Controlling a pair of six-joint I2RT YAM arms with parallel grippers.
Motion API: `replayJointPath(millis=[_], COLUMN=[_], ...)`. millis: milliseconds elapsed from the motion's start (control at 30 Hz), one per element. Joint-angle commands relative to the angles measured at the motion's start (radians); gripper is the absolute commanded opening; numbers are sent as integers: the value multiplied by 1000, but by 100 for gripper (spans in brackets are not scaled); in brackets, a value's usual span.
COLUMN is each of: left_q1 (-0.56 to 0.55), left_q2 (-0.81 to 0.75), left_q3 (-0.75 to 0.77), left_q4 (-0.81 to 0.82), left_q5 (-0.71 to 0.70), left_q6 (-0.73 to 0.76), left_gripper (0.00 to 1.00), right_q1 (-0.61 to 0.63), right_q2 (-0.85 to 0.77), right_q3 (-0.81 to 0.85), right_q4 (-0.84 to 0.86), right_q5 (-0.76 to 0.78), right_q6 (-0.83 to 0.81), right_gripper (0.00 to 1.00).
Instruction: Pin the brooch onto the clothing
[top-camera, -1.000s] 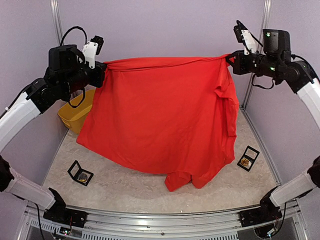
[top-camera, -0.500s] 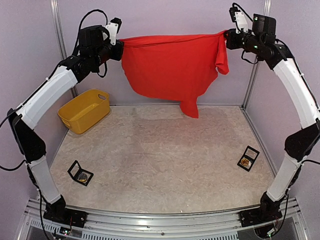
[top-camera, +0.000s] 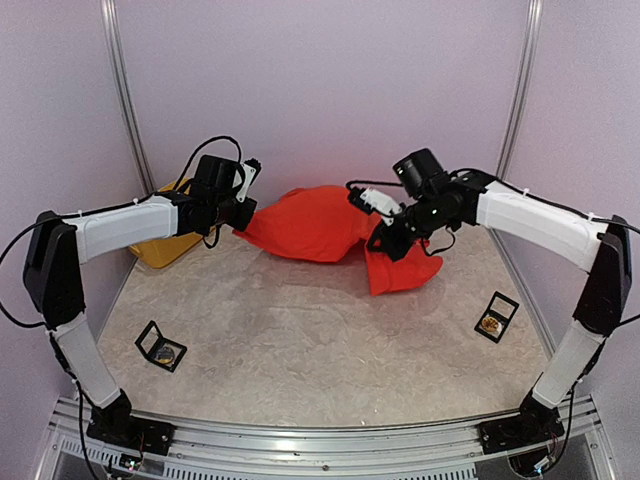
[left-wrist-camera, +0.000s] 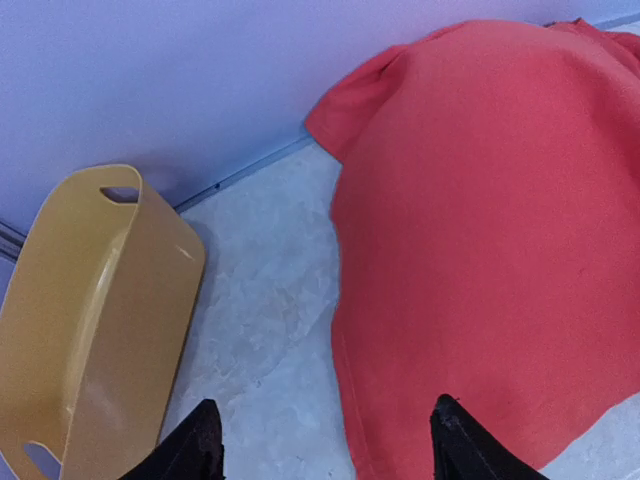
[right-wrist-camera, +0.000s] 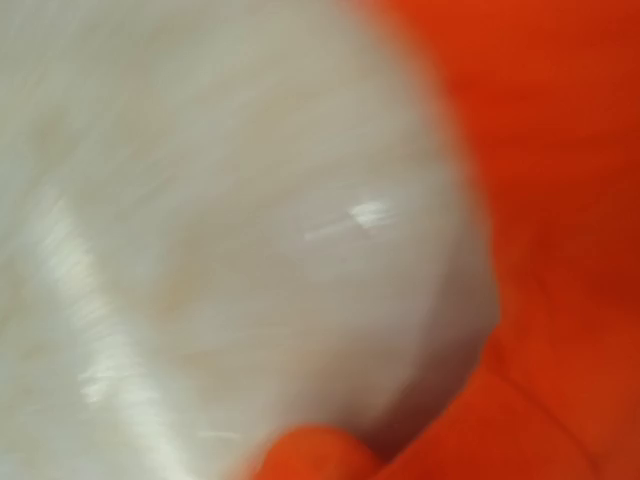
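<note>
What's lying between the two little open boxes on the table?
Nothing; the top view shows bare table between the left box and the right box. The red T-shirt lies farther back.

Yellow basket (left-wrist-camera: 90, 320) stands just left of my left pincer (left-wrist-camera: 325, 445), near the wall. Marbled table (top-camera: 300, 340) lies below. Two open black cases (top-camera: 161, 346) sit well apart, toward my base.

You have one red T-shirt (top-camera: 310, 225), one yellow basket (left-wrist-camera: 90, 330), two small black open cases, namely the left case (top-camera: 150, 338) and the right case (top-camera: 503, 304), each with one gold brooch (top-camera: 168, 352) inside, and two arms, the left arm (top-camera: 120, 225) and the right arm (top-camera: 530, 220).
</note>
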Motion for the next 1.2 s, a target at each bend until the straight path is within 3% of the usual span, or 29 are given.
replayJointPath(millis=[0,100,167,200,333,433,533,633,733,867,1033,1167], left_q1=[31,33,31,29,-15,-124,-276,-422,-518,-587,-596,-627], left_q2=[19,3,-20,-41,-129,-219,-287,-310,-286,-177,-27,50], left_q3=[-25,-24,-32,-40,-107,-194,-255,-301,-346,-347,-356,-353], left_q4=[-60,-102,-116,-122,-134,-90,-62,-56,-67,-86,-65,-128], left_q5=[-87,-117,-105,-92,-57,-37,44,187,299,286,293,304], left_q6=[-107,-141,-169,-176,-243,-212,-125,-57,-17,-32,-50,-53], left_gripper=[72,76,77,77,77,76,66,57,51,29,26,25], right_q1=[207,309,323,322,299,185,-12,-160,-230,-282,-338,-344], right_q2=[176,297,322,311,169,56,13,60,176,309,404,356], right_q3=[24,165,214,221,151,44,-54,-76,-19,66,49,-127], right_q4=[40,-14,-30,-26,49,118,174,191,193,185,171,185], right_q5=[-177,-153,-183,-200,-204,-163,-84,65,190,248,293,333], right_q6=[45,22,21,29,57,142,294,375,372,364,386,419], right_gripper=[9,32,52,57,64,68,61,44,23,6,0,0])
